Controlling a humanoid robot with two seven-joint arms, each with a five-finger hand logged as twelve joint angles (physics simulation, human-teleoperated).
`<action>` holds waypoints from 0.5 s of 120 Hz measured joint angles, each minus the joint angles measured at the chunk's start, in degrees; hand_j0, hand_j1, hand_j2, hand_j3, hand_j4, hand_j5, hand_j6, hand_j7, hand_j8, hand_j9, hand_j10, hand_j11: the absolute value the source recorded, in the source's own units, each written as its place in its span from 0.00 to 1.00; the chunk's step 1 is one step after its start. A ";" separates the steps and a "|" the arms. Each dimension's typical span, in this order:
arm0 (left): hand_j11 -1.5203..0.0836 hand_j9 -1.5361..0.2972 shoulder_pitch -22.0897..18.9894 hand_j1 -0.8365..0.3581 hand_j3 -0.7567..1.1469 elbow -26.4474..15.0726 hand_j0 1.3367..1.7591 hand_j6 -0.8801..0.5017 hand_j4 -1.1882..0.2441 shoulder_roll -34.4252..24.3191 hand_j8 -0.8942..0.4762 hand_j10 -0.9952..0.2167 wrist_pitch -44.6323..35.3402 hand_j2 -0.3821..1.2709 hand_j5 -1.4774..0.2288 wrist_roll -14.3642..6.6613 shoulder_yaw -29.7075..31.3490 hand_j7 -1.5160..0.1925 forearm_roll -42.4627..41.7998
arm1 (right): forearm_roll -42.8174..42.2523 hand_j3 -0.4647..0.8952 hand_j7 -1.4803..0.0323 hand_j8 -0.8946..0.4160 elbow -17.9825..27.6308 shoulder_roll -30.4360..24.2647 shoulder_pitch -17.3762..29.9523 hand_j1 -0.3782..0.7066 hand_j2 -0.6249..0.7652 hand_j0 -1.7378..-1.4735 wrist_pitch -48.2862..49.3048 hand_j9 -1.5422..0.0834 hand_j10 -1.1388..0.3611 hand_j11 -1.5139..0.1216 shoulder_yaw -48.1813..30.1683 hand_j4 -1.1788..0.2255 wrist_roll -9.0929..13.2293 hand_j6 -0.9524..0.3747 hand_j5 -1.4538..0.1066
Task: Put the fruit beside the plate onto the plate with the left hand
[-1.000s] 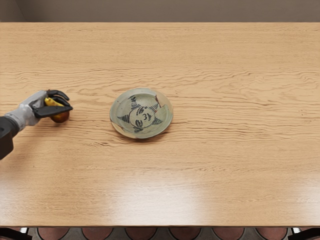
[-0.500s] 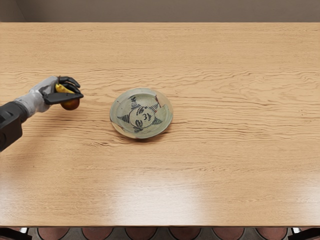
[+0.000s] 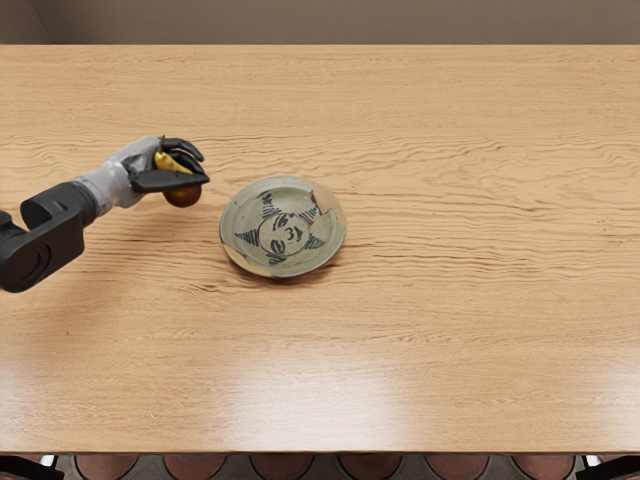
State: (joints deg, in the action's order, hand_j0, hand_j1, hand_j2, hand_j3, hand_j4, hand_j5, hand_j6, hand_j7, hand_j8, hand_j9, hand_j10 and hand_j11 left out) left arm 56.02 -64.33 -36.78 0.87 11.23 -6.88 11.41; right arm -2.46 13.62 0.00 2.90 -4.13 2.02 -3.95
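My left hand (image 3: 152,171) is clenched around the fruit (image 3: 183,196), dark fingers (image 3: 186,150) curled over its top and the thumb pressed across its front. The fruit is small and rounded, smooth-skinned, yellow on the upper side where it shows between my fingers and a reddish brown below. I cannot tell for certain whether it is clear of the table (image 3: 450,330), though it seems lifted. It sits in the table's left half, about a third of the way from the far edge to the near edge, just beside the plate (image 3: 232,216) on its left and not over the rim. My forearm (image 3: 50,230) is a thick dark cylinder with a pale grey wrist, reaching in from the left edge. The plate is round, shallow, glazed grey-green ceramic with dark blue brush strokes around a central mark. The table is pale wood with wavy grain and a soft sheen toward the near edge.
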 joint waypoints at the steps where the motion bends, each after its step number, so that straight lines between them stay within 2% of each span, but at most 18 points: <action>1: 0.31 0.27 0.14 0.27 0.40 -0.01 0.75 0.08 0.29 0.21 0.27 0.51 -0.01 0.33 0.26 -0.10 0.01 0.28 0.00 | 0.00 0.34 0.96 0.67 0.00 0.00 0.00 0.05 0.45 0.30 0.00 0.93 0.75 0.91 0.00 0.83 0.00 0.70 0.92; 60: 0.31 0.27 4.17 0.27 0.40 -0.16 0.75 0.08 0.30 7.24 0.27 0.51 -0.01 0.33 0.26 -3.63 0.01 0.28 0.09 | 0.00 0.34 0.96 0.67 0.00 0.00 0.00 0.05 0.45 0.30 0.00 0.93 0.75 0.91 0.00 0.83 0.00 0.70 0.92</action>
State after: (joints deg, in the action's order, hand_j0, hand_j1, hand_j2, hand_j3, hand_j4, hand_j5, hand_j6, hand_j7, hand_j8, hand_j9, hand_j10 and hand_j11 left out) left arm 60.19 -64.49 -29.55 0.85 7.60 -6.88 11.49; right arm -2.46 13.62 0.00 2.90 -4.13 2.02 -3.95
